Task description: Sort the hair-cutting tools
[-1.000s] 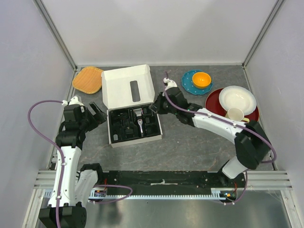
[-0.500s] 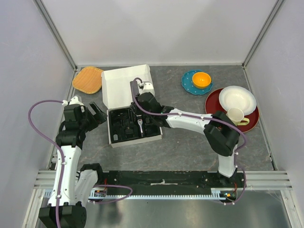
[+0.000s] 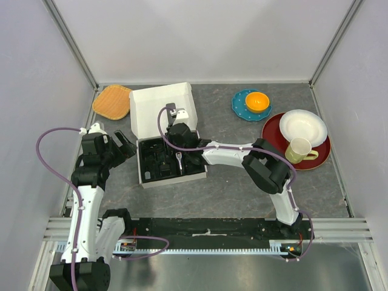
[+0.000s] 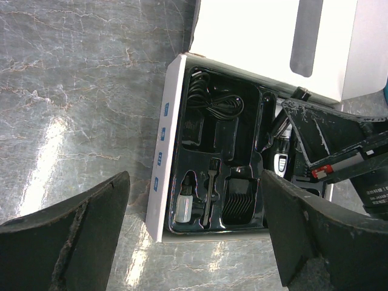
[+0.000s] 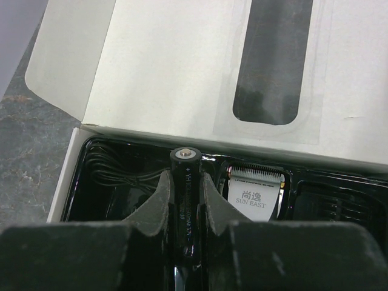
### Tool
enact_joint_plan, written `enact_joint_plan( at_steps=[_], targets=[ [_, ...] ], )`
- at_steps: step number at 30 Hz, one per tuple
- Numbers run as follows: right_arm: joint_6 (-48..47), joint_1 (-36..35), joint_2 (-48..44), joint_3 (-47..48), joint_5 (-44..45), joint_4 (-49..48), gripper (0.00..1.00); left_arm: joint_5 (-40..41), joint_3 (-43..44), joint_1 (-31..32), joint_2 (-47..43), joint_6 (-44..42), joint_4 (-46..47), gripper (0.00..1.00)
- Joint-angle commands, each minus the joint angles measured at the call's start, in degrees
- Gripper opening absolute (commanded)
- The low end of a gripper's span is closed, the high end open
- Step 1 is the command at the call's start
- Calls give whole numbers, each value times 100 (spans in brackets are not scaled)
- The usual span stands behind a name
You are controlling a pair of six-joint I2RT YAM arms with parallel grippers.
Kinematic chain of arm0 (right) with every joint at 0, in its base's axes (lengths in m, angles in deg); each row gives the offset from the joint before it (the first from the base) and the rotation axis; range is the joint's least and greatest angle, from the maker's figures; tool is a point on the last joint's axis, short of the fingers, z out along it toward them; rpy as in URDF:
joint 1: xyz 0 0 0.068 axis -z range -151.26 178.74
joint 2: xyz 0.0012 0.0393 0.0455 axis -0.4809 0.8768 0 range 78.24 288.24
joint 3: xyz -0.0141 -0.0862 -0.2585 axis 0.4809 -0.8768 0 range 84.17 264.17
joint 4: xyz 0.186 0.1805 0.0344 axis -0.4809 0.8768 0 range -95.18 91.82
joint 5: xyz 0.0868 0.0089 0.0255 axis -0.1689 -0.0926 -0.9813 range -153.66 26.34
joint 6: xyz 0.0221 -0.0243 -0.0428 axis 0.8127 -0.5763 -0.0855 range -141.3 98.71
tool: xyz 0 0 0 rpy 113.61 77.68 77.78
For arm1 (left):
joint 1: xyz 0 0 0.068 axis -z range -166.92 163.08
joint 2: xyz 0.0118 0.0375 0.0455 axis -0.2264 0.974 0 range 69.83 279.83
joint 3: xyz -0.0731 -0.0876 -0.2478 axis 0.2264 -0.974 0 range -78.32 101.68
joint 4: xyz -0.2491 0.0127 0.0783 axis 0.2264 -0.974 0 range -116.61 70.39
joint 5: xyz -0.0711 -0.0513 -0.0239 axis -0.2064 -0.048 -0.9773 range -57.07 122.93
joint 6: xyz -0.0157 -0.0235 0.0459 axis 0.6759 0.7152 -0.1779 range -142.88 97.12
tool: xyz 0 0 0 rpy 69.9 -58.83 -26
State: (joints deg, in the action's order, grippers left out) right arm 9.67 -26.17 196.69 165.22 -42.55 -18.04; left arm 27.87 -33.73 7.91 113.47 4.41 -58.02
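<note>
In the right wrist view my right gripper [image 5: 185, 182] is shut on a black cylindrical battery [image 5: 185, 200] that stands upright between its fingers, above the back of the black moulded tray [image 5: 85, 182]. The clipper's silver blade head [image 5: 254, 195] lies just right of it and the coiled black cable [image 5: 115, 173] just left. From above, that gripper [image 3: 176, 142] hovers over the open white box [image 3: 173, 180]. My left gripper [image 4: 197, 233] is open, left of the box, with nothing in it. Its view shows the cable [image 4: 215, 103], a thin brush [image 4: 211, 188], a comb guard [image 4: 244, 197] and the clipper [image 4: 280, 160] in the tray.
The box lid [image 3: 151, 112] stands open behind the tray. A woven orange mat [image 3: 113, 101] lies at the back left. At the right are a teal plate [image 3: 241, 108] with an orange bowl [image 3: 257, 100], a red plate [image 3: 274, 130], a white bowl [image 3: 302, 124] and a cup [image 3: 299, 150].
My right arm has swung left from the box's right side to over the middle back of the tray, still shut on the battery. The left arm has not moved.
</note>
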Motion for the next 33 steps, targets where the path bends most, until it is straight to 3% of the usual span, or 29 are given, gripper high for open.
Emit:
enact_joint_plan(
  at_steps=[1, 26, 33],
  targets=[
    [-143, -72, 107, 253, 78, -436, 8, -30, -13, -19, 5, -101, 211, 94],
    [-134, -195, 143, -213, 316, -515, 19, -12, -13, -28, -4, -110, 211, 94],
    [-11, -230, 90, -266, 245, -446, 33, 23, -4, -28, -22, -118, 203, 94]
  ],
)
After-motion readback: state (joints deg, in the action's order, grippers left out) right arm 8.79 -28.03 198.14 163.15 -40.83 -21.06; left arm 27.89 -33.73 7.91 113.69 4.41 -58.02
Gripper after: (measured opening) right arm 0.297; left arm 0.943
